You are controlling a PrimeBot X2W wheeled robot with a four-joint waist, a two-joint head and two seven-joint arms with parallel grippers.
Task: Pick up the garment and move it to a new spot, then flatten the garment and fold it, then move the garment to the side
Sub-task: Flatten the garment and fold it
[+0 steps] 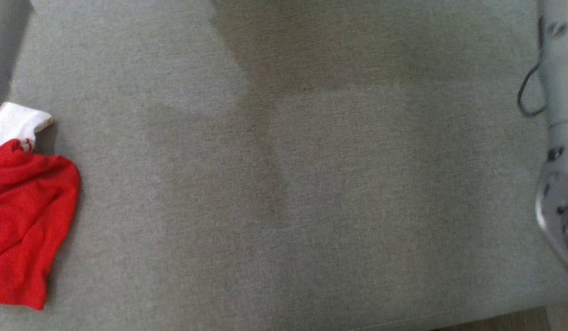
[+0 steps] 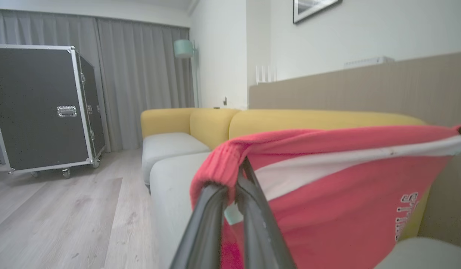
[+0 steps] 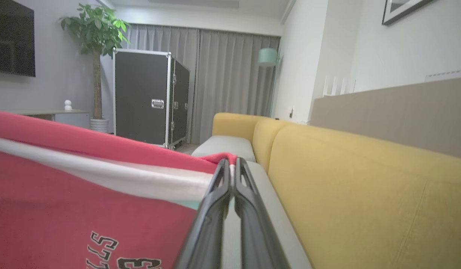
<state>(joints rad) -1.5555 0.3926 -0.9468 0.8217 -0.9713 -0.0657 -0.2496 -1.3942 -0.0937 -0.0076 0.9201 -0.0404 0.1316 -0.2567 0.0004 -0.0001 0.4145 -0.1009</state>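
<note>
Garment (image 2: pixel 327 209): red knit, white band, lettering. Judged soft, light, limp, not slippery; apt to sag and bunch once slackened. Held taut in air across lower right of left wrist view, lower left of right wrist view; loose end at left edge of head view, over grey cushion (image 1: pixel 311 184). Left gripper (image 2: pixel 234 179) clamped on ribbed red edge. Right gripper (image 3: pixel 230 166) pinched shut on opposite end. Ribbed edge corners judged best hold for spreading.

Soft, even indoor light. Broad faint shadows cross the grey cushion (image 1: pixel 339 193); the head view is grainy. Wrist views curve at the edges, the near garment (image 2: pixel 327 209) blurred.
</note>
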